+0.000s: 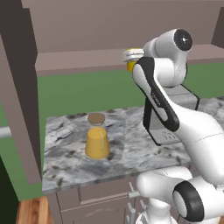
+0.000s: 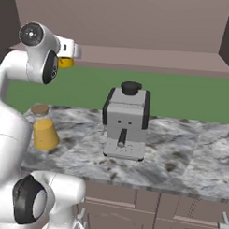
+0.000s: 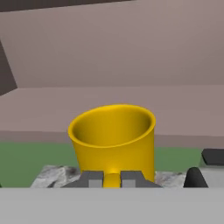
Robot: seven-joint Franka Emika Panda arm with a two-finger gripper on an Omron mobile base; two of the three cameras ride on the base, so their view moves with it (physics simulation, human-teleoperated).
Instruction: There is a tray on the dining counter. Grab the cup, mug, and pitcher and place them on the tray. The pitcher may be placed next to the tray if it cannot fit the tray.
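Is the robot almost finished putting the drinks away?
Not yet. Nothing looks delivered. The fingers are shut on the small yellow mug, lifted high. The clear glass pitcher of orange liquid with a cork lid waits on the grey-and-white marble counter.

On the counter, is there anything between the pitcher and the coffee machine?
No: bare marble counter separates the pitcher from the coffee machine, seen in the right base view.
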